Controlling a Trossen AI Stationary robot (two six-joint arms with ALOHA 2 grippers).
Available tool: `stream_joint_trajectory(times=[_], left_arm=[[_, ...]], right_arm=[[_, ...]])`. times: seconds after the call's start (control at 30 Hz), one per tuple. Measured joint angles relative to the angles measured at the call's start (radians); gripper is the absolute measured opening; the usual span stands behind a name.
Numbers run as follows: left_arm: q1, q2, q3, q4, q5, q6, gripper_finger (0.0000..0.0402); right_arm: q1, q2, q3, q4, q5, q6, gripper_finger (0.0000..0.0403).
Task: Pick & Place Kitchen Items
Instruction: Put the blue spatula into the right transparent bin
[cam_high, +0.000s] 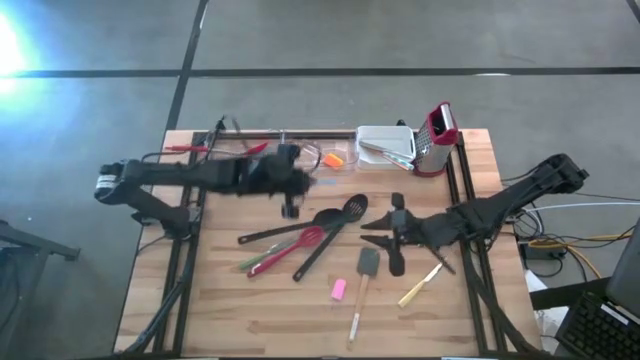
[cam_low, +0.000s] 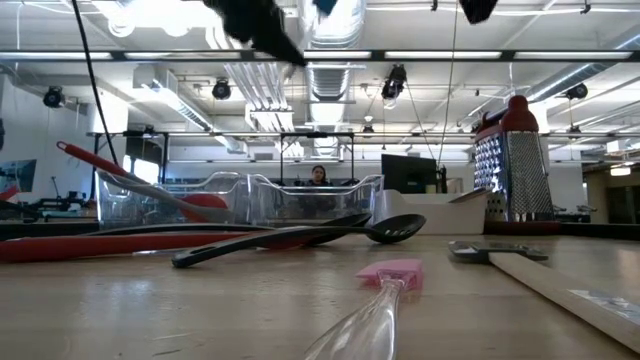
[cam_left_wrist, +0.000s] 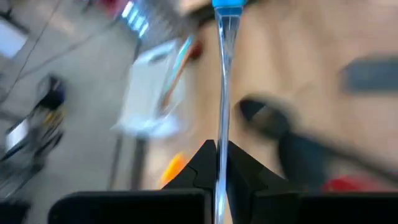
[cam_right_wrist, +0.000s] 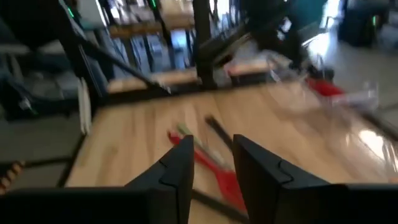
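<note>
Left wrist view: left gripper (cam_left_wrist: 221, 163) pinched narrow on the clear handle of a blue-headed scraper (cam_left_wrist: 225, 68), blue head at the far end, held aloft. High view puts that gripper (cam_high: 291, 186) at about 11 o'clock from table centre, near the clear tub (cam_high: 335, 157) at 12 o'clock. Right gripper (cam_high: 397, 236) sits at 3 o'clock, fingers parted and empty. Judgement: carry in hand. Doing it well means keeping the thin handle square in the pinch and bringing the head over the tub's opening before letting go, since a slick clear handle may pivot. Still on the table: black slotted spoon (cam_high: 333, 229), red utensil (cam_high: 290, 250), pink scraper (cam_high: 338, 289), grey scraper (cam_high: 363, 283), knife (cam_high: 420, 286). Low view alone shows the box grater (cam_low: 514, 165) standing upright and the tub's height; the grip itself shows only at the wrist.
</note>
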Motion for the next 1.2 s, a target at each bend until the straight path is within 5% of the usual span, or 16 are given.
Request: stream_joint_trajectory(times=[0.3,0.57,1.2], left_arm=[[0.305,0.151,0.084,-0.045,0.002,0.291,0.0016],[0.407,0.333,0.095,-0.052,-0.028,0.538,0.0016],[0.457,0.683,0.412,-0.237,-0.027,0.516,0.0016]], right_arm=[[0.0,0.117,-0.006,0.009,0.08,-0.013,0.0072],[0.0,0.172,-0.006,-0.003,0.164,-0.026,0.0056],[0.0,0.151,-0.006,-0.004,0.168,-0.024,0.0048]])
